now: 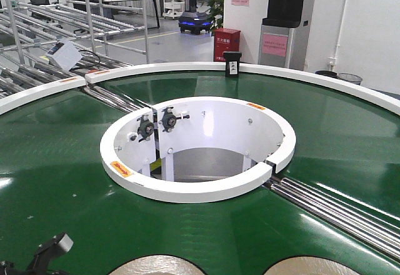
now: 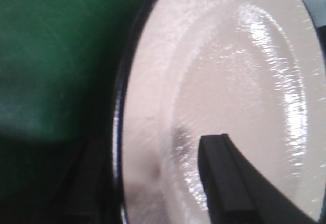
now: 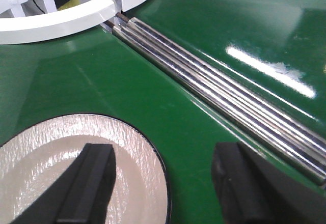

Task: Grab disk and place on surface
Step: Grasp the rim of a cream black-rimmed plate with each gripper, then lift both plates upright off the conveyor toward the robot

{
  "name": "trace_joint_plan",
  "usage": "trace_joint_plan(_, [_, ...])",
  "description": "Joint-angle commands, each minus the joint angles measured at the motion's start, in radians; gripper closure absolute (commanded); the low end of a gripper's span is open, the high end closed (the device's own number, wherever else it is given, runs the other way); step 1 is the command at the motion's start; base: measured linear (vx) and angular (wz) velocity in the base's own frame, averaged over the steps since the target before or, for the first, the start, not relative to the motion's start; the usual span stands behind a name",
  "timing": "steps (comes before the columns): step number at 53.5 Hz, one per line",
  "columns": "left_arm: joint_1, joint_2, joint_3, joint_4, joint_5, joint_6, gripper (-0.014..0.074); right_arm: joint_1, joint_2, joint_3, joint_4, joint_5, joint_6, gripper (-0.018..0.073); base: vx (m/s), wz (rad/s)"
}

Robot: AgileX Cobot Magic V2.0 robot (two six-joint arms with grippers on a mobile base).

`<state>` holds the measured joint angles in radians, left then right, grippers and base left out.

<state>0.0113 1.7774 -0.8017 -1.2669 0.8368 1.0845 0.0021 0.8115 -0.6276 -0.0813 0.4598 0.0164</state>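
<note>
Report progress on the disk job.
Done: nothing; left disk and right disk lie on the green belt. In hand: the left gripper, open, straddles the left disk's rim; the right gripper hangs open over the right disk's rim. Left: grip, lift, set on the surface, unseen here.

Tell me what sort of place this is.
Probably a factory or logistics hall: a green ring-shaped conveyor belt, metal roller racks behind it, and a blue wheeled cart on the floor.

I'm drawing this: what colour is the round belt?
The belt is shiny green, best seen in the front view.
</note>
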Motion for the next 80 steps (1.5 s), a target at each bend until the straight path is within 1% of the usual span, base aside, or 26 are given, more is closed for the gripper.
trace_joint_plan(1, [-0.003,-0.029,-0.024,-0.068,0.064,0.000,0.0213,-0.004,0.017,-0.033,0.012,-0.073,-0.002,0.0078,0.00,0.00])
trace_joint_plan(6, [-0.003,-0.026,-0.024,-0.071,0.075,0.000,0.0300,-0.004,0.040,-0.033,0.023,-0.064,0.001,0.0078,0.00,0.00])
trace_joint_plan(11, [-0.003,-0.026,-0.024,-0.071,0.085,0.000,0.0402,-0.004,0.078,-0.036,0.073,-0.035,0.006,0.0078,0.00,0.00])
trace_joint_plan(19, [0.001,-0.029,-0.024,-0.071,0.090,0.000,0.0596,-0.004,0.197,-0.093,0.152,0.111,0.020,0.0078,0.00,0.00])
trace_joint_plan(20, [0.001,-0.029,-0.024,-0.072,0.090,0.000,0.0608,-0.004,0.219,-0.105,0.155,0.125,0.028,0.0078,0.00,0.00])
trace_joint_plan(23, [0.009,-0.035,-0.025,-0.071,0.088,0.000,0.0606,-0.006,0.264,-0.134,0.160,0.143,0.057,0.0078,0.00,0.00])
trace_joint_plan(26, [0.023,-0.045,-0.025,-0.068,0.088,0.000,0.0606,-0.026,0.302,-0.161,0.167,0.144,0.074,0.0078,0.00,0.00])
trace_joint_plan(28, [0.038,-0.055,-0.025,-0.066,0.088,0.000,0.0606,-0.058,0.327,-0.178,0.177,0.143,0.083,0.0078,0.00,0.00])
trace_joint_plan(32, [0.079,-0.086,-0.025,-0.072,0.089,-0.001,0.0605,-0.163,0.376,-0.203,0.226,0.159,0.076,0.0078,0.00,0.00])
trace_joint_plan(34, [0.103,-0.106,-0.025,-0.073,0.088,-0.001,0.0605,-0.206,0.400,-0.209,0.257,0.172,0.051,0.0078,0.00,0.00])
trace_joint_plan(37, [0.137,-0.138,-0.025,-0.073,0.087,-0.007,0.0605,-0.288,0.437,-0.211,0.346,0.203,-0.041,0.0078,0.00,0.00])
trace_joint_plan(40, [0.168,-0.169,-0.025,-0.076,0.083,-0.039,0.0605,-0.349,0.472,-0.209,0.456,0.235,-0.181,0.0078,0.00,0.00])
trace_joint_plan(41, [0.179,-0.182,-0.025,-0.077,0.081,-0.053,0.0605,-0.371,0.485,-0.207,0.508,0.249,-0.221,0.0078,0.00,0.00])
trace_joint_plan(42, [0.185,-0.190,-0.025,-0.082,0.080,-0.072,0.0605,-0.390,0.495,-0.207,0.561,0.266,-0.281,0.0078,0.00,0.00])
trace_joint_plan(46, [0.213,-0.229,-0.025,-0.107,0.087,-0.124,0.0605,-0.435,0.541,-0.207,0.721,0.312,-0.480,0.0078,0.00,0.00])
trace_joint_plan(49, [0.221,-0.257,-0.025,-0.140,0.108,-0.133,0.0605,-0.446,0.574,-0.207,0.820,0.328,-0.597,0.0078,0.00,0.00])
trace_joint_plan(51, [0.221,-0.275,-0.025,-0.166,0.131,-0.133,0.0604,-0.448,0.595,-0.207,0.859,0.329,-0.651,0.0078,0.00,0.00])
trace_joint_plan(55, [0.221,-0.315,-0.025,-0.243,0.183,-0.150,0.0603,-0.449,0.647,-0.207,0.895,0.333,-0.730,0.0078,0.00,0.00])
trace_joint_plan(61, [0.221,-0.365,-0.025,-0.367,0.231,-0.216,0.0602,-0.449,0.731,-0.207,0.895,0.348,-0.760,0.0078,0.00,0.00])
trace_joint_plan(62, [0.221,-0.421,-0.025,-0.437,0.227,-0.237,0.0601,-0.449,0.808,-0.207,0.935,0.348,-0.794,0.0078,0.00,0.00])
trace_joint_plan(67, [0.221,-0.449,-0.025,-0.440,0.215,-0.237,0.0601,-0.440,0.855,-0.207,0.988,0.368,-0.853,0.0078,0.00,0.00])
trace_joint_plan(73, [0.221,-0.459,-0.025,-0.442,0.210,-0.237,0.0601,-0.405,0.915,-0.207,1.053,0.403,-0.936,0.0078,0.00,0.00])
trace_joint_plan(77, [0.221,-0.459,-0.025,-0.439,0.206,-0.237,0.0601,-0.377,0.951,-0.207,1.064,0.429,-0.978,0.0078,0.00,0.00])
trace_joint_plan(80, [0.221,-0.459,-0.025,-0.440,0.206,-0.237,0.0601,-0.362,0.966,-0.207,1.060,0.428,-0.978,0.0083,0.00,0.00])
